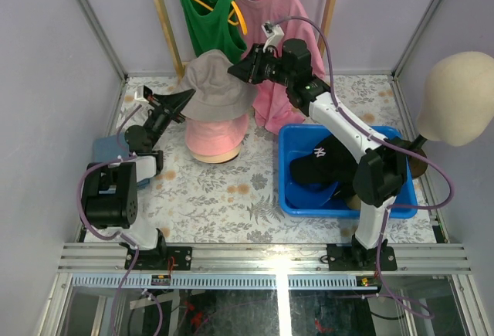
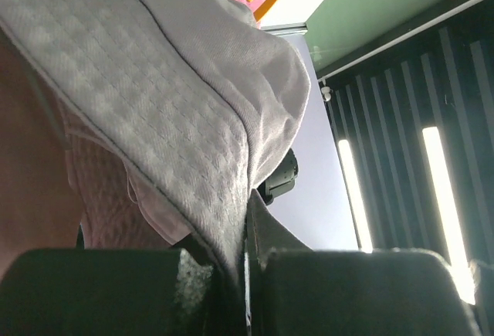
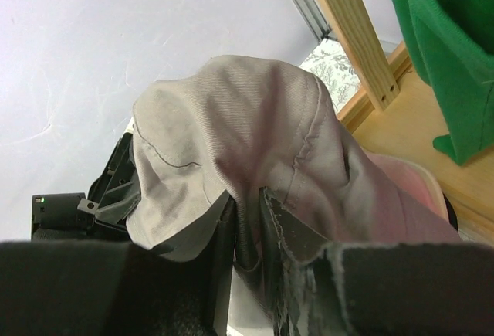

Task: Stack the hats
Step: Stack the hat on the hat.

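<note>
A grey-taupe bucket hat [image 1: 216,85] hangs between both grippers, just over a pink bucket hat [image 1: 216,139] that rests on a stand. My left gripper [image 1: 181,104] is shut on the grey hat's left brim; in the left wrist view the quilted lining [image 2: 154,96] runs down into the closed fingers [image 2: 248,228]. My right gripper [image 1: 245,69] is at the hat's right brim. Its jaws [image 3: 248,228] stand slightly apart, with a fold of the grey fabric [image 3: 231,135] loose between them. A black cap with a white logo [image 1: 324,162] lies in the blue bin [image 1: 289,197].
Green [image 1: 204,19] and pink [image 1: 270,11] shirts hang on a wooden rack at the back, the pink one just behind the right arm. A cream mannequin head [image 1: 459,96] stands at the right. Something blue [image 1: 104,149] lies behind the left arm's base.
</note>
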`<act>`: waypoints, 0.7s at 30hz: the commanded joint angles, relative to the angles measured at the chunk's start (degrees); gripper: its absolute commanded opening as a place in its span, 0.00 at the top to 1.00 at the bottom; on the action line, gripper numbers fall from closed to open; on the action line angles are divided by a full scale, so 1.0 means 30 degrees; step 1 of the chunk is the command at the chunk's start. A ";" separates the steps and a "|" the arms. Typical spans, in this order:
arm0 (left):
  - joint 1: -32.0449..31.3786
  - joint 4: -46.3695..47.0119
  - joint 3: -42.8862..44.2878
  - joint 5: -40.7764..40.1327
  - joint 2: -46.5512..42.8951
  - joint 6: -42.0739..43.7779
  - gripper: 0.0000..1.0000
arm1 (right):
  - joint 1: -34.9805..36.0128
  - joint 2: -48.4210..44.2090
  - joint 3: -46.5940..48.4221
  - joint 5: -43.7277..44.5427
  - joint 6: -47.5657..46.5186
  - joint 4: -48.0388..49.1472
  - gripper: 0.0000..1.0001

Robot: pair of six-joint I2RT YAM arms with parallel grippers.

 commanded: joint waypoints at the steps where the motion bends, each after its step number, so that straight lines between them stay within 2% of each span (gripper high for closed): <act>1: 0.0295 0.1386 -0.0874 0.0628 -0.0958 0.0563 1.00 | 0.0163 -0.0629 0.0036 -0.0652 -0.0056 0.0432 0.75; 13: 0.1444 0.1533 -0.4077 0.1226 -0.2218 0.1506 0.99 | 0.0337 -0.0088 0.0309 -0.1509 0.0258 -0.0061 0.61; 21: 0.1700 0.1700 -0.5058 0.1329 -0.1775 0.2300 0.98 | 0.0425 0.0619 0.0789 -0.2127 0.0448 -0.0660 0.52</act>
